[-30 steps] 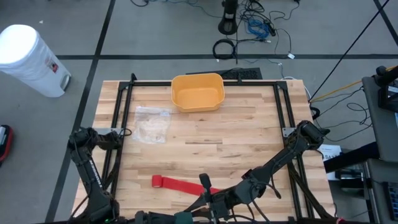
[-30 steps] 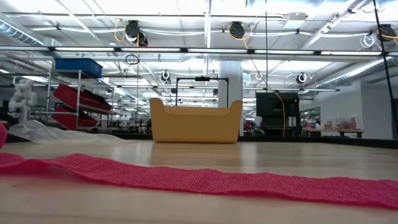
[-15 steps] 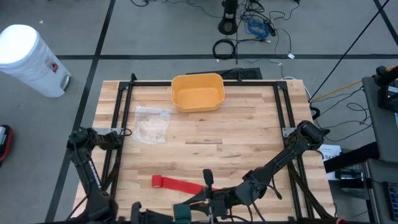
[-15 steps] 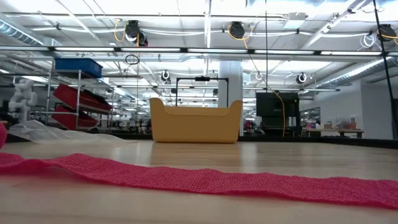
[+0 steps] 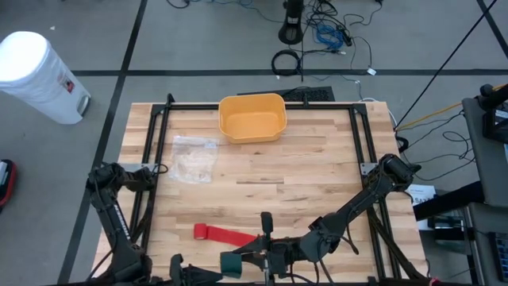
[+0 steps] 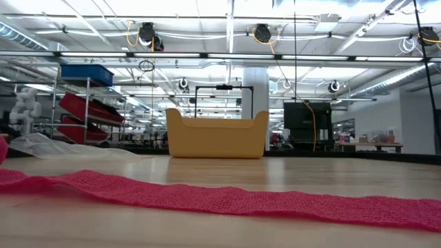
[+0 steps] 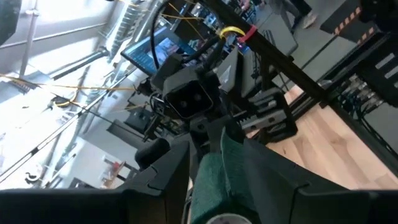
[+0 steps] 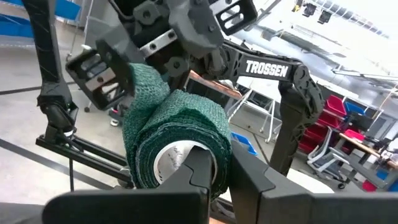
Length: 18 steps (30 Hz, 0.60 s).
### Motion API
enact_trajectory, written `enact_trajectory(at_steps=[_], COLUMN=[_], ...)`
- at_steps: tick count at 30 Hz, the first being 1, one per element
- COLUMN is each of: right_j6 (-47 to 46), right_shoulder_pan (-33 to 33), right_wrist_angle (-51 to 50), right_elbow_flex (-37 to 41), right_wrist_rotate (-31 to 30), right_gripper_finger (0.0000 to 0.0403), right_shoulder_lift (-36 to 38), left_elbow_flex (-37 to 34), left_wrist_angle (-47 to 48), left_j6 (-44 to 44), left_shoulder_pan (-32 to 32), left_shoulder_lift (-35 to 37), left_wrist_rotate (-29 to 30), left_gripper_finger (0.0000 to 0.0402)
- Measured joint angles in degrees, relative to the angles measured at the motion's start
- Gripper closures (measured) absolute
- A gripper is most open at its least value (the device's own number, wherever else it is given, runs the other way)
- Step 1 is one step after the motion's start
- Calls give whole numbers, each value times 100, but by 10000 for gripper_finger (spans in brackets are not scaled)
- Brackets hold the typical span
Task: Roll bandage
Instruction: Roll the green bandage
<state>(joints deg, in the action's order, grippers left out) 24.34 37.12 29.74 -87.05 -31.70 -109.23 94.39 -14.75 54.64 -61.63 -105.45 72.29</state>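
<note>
While both hands meet at the tabletop's [image 5: 317,171] near edge, the green woven bandage roll [image 8: 171,140] sits between them: right hand [image 8: 208,177] pinching its core, left hand [image 7: 208,168] part open beside it. A flat red bandage strip [image 5: 226,234] lies beside; open wood beyond.

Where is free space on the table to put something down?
Bare wood lies between the yellow bin and the red bandage, and right of the plastic bag toward the right edge. The near edge is crowded: both grippers meet there around the green bandage roll.
</note>
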Motion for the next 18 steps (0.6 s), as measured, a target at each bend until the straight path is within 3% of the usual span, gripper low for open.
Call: enact_trajectory(at_steps=[4, 12, 18], right_j6=[32, 39, 39], right_shoulder_pan=[0, -4, -4], right_wrist_angle=[16, 28, 48], right_elbow_flex=[0, 0, 0], right_wrist_rotate=[0, -17, -39], right_gripper_finger=[378, 378, 378], right_shoulder_lift=[0, 0, 0], left_elbow_flex=[0, 0, 2], left_wrist_angle=[522, 588, 851], left_j6=[-427, -482, -482], left_shoulder_pan=[54, 168, 229], left_shoulder_lift=[-7, -7, -9], left_wrist_rotate=[0, 78, 87], left_gripper_finger=[245, 246, 272])
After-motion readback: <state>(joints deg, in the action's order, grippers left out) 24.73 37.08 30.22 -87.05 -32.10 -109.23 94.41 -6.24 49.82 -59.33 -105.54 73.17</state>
